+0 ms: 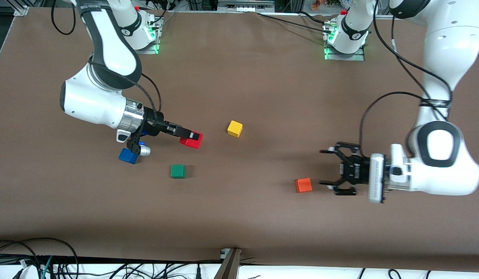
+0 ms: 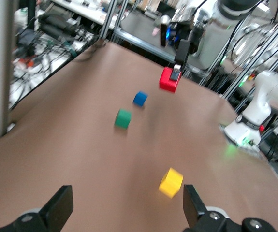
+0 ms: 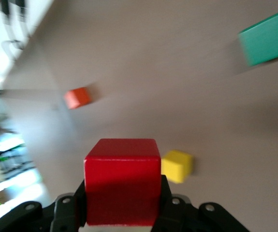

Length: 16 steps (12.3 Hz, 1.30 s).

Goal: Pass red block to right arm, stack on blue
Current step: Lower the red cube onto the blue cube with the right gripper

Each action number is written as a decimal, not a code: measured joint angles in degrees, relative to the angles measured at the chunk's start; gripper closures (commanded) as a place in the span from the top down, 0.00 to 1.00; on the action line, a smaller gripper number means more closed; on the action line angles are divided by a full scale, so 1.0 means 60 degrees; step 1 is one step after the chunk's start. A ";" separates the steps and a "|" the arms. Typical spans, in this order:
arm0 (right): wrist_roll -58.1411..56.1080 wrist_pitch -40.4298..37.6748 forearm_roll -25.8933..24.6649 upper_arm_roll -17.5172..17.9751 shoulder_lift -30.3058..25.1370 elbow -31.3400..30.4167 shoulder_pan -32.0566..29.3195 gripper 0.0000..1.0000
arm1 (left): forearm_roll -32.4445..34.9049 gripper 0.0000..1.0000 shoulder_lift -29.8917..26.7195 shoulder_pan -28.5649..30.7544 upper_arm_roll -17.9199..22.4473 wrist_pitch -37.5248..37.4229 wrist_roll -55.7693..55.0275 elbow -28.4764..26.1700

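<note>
Table [image 1: 262,69] under brown covering, both arm bases along one edge. Right arm [image 1: 95,100] reaching out over table, silver wrist ring visible. Right gripper [image 1: 193,136] clamped on red block [image 1: 191,141], held in the air, over table between blue block [image 1: 128,155] and yellow cube [image 1: 235,128]. Left gripper [image 1: 327,169] high over table at left arm's end, fingers [image 2: 61,205] spread wide, nothing between them, beside orange cube [image 1: 303,185] in front view. Blue block on table beneath right wrist. Green cube [image 1: 177,171] nearer front camera than red block, beside blue block.
</note>
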 measured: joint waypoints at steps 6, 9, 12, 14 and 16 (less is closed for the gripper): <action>-0.0051 -0.0734 -0.7269 -0.1271 0.0488 -0.0566 -0.0107 0.00 | 0.6274 1.00 -0.2559 0.1109 0.0052 -0.1542 -0.1010 0.0365; -0.0504 0.0735 -0.7832 -0.1763 0.0760 -0.1039 -0.0432 0.00 | 0.7978 1.00 -0.3545 0.1267 0.0165 -0.1777 -0.2285 -0.0038; -0.0634 0.2069 -0.7835 -0.1764 0.0999 -0.1754 -0.0568 0.00 | 0.8911 1.00 -0.4681 0.1459 0.0130 -0.2356 -0.4177 -0.0991; -0.0634 0.2241 -0.7807 -0.1741 0.1094 -0.1819 -0.0546 0.00 | 0.9194 1.00 -0.5166 0.1449 0.0086 -0.2743 -0.4771 -0.1404; -0.0702 0.2278 -0.7333 -0.1726 0.1074 -0.1811 -0.0533 0.00 | 0.9195 1.00 -0.5278 0.1477 0.0103 -0.2742 -0.5755 -0.1506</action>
